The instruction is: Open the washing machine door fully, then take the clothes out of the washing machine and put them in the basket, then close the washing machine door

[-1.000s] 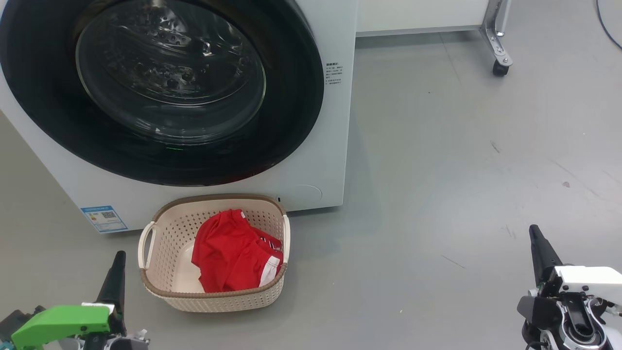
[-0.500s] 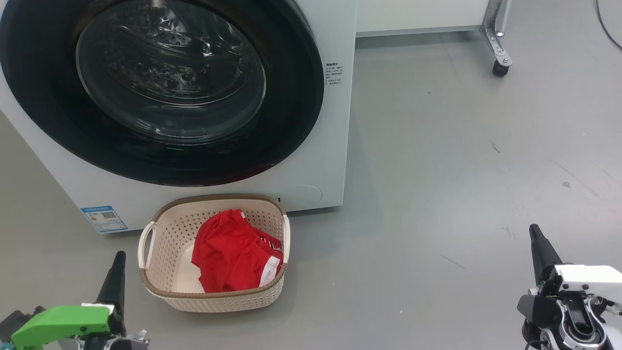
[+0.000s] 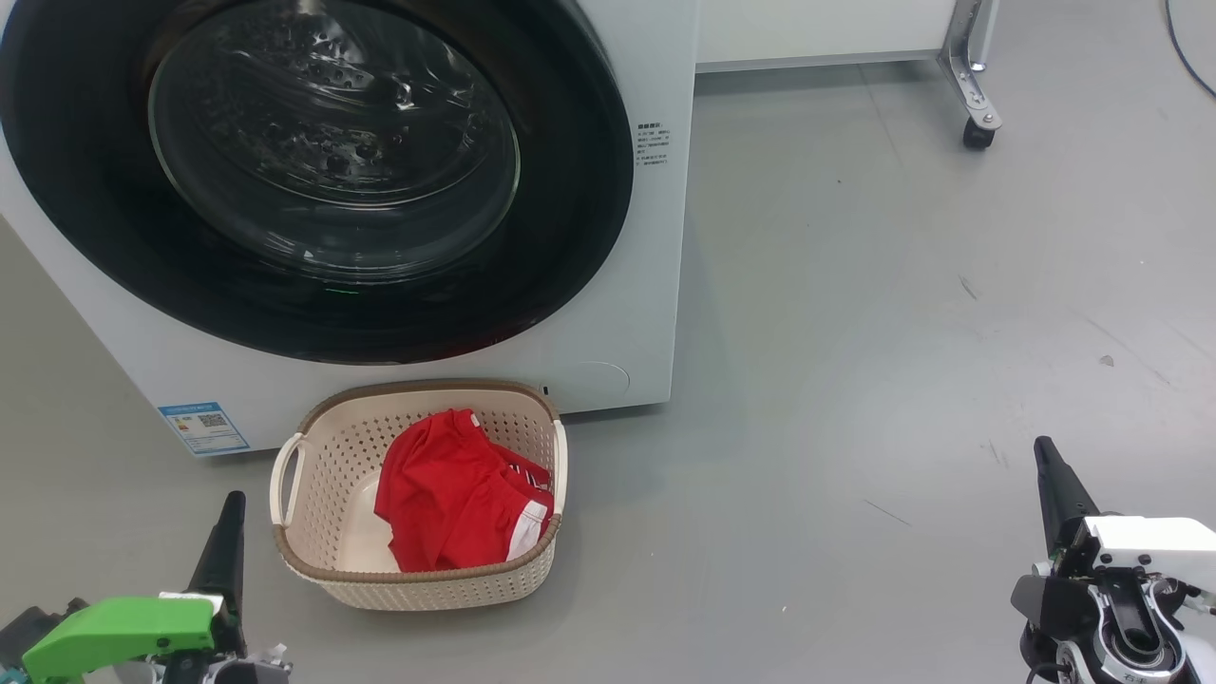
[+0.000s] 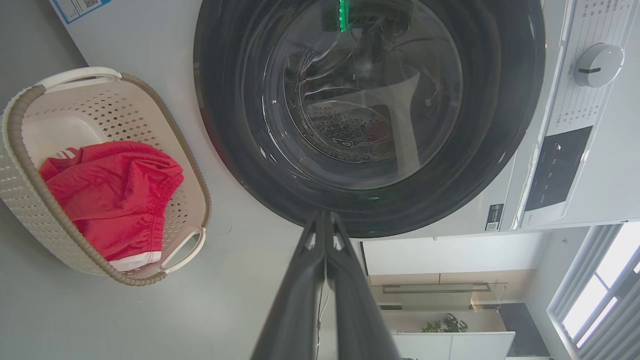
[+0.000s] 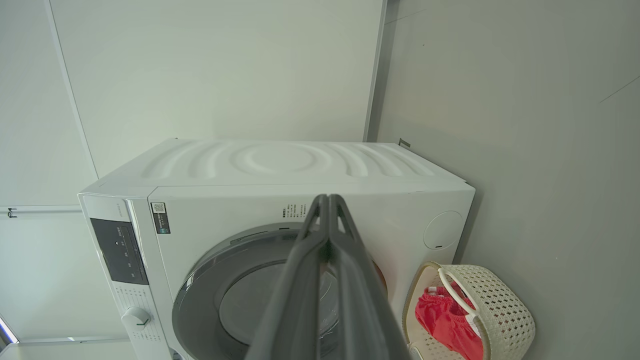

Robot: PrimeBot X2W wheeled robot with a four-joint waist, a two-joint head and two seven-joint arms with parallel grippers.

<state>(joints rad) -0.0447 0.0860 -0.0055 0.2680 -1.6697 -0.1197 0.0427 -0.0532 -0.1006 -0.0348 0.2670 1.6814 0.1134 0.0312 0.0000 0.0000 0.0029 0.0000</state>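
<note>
On the head camera I have both arms low and drawn back. The left gripper sits at the lower left above its green housing and the right gripper at the lower right on a white wrist. Each has its two dark fingers pressed together on nothing, tips pointing toward the machine. The washing machine door, a glossy black rim round a bulging glass bowl, lies flush shut in the white washing machine. Just in front of it, on the grey floor, stands the basket, cream perforated plastic with a brown woven-look rim. The clothes lie inside it, crumpled red fabric with white trim, heaped toward its right half

On the left wrist camera my joined fingers line up with the door's black rim, apart from it. The perforated steel drum shows through the glass, with a round white dial beside a dark panel

On the right wrist camera the closed fingers cross the machine's front, and a white panel pressed with concentric ripples sits above them
</note>
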